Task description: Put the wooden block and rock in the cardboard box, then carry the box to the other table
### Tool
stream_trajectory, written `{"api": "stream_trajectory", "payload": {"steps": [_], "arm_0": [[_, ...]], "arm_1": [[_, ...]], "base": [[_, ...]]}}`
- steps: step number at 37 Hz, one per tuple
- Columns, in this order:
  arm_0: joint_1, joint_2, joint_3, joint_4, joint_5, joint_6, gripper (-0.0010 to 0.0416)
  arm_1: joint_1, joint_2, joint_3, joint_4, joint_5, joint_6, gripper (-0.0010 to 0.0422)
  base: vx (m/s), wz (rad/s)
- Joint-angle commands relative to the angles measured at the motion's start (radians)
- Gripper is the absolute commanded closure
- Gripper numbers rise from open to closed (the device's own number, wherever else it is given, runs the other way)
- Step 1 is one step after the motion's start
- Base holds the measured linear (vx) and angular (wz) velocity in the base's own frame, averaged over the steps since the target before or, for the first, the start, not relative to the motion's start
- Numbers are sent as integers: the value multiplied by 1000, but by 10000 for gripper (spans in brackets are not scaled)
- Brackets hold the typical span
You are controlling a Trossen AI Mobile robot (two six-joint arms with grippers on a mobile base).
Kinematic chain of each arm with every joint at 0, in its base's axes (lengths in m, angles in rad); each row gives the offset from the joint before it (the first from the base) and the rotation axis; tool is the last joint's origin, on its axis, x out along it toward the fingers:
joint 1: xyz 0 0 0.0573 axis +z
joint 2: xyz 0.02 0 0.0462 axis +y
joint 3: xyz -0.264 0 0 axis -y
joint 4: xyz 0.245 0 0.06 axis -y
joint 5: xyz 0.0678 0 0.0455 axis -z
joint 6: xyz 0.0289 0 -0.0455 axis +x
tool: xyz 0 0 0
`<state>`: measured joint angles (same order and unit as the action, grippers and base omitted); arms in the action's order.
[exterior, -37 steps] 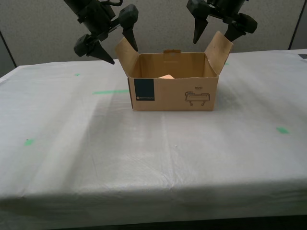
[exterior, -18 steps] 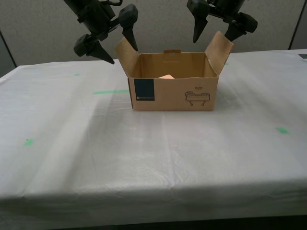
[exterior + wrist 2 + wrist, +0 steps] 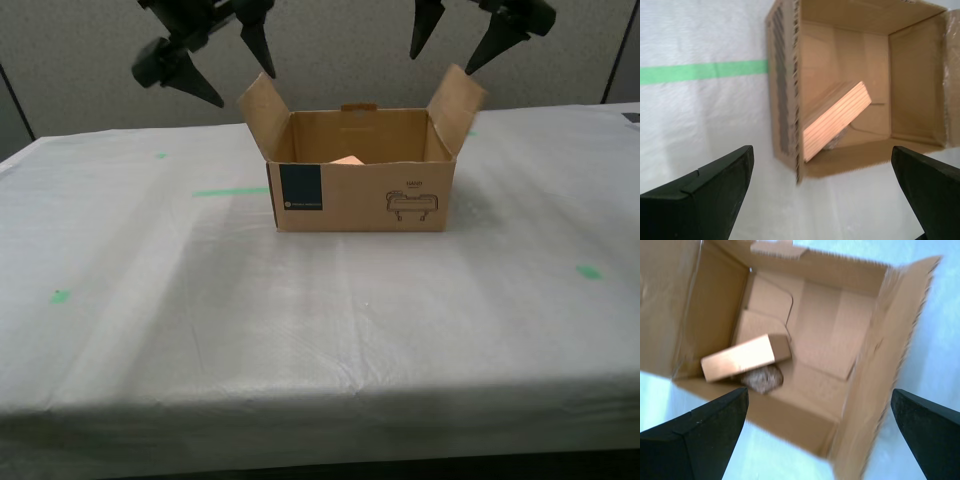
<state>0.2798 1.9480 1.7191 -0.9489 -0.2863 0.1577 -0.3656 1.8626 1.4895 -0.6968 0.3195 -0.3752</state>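
Note:
The cardboard box stands open on the white-clothed table with green tape marks. Inside, the wooden block leans tilted, one end resting on the rock. In the exterior view only the block's corner shows over the front wall. My second gripper hangs open and empty above the flap on the exterior view's left. My first gripper hangs open and empty above the other flap. The second wrist view shows the block inside the box, with the rock mostly hidden beneath it.
A green tape strip lies on the cloth beside the box on the exterior view's left, and smaller green marks are scattered about. A grey partition wall stands behind the table.
Both grippers have risen away from the box flaps, still open. The box and its contents have not moved.

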Motion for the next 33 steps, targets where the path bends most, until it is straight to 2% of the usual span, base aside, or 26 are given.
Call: {"api": "stream_trajectory", "payload": {"steps": [1,3,13,19,24,26,30,31,33], "arm_0": [[0,-32,1,-50,14,-2,9],[0,-54,0,-59,23,-6,10],[1,-224,0,-94,23,-7,9],[1,-331,0,-142,23,-7,10],[2,-412,0,-146,23,-6,10],[2,-444,0,-146,24,-6,9],[3,-525,-32,-123,30,-7,9],[3,-547,-50,-113,31,-6,9],[3,-590,-97,-85,31,-6,10]], "arm_1": [[0,-56,1,-74,-55,1,37],[0,-90,0,-98,-77,2,37],[-2,-286,-1,-137,-76,8,37],[-2,-394,-1,-202,-76,-15,37],[-3,-477,-3,-227,-80,-11,37],[-8,-513,-7,-229,-106,-11,37],[-26,-583,-26,-233,-237,-11,37],[-29,-595,-32,-236,-253,-11,37],[-31,-618,-48,-240,-260,-11,37]], "base": [[0,0],[0,0],[0,0],[0,0],[0,0],[0,0],[0,0],[0,0],[0,0]]}}
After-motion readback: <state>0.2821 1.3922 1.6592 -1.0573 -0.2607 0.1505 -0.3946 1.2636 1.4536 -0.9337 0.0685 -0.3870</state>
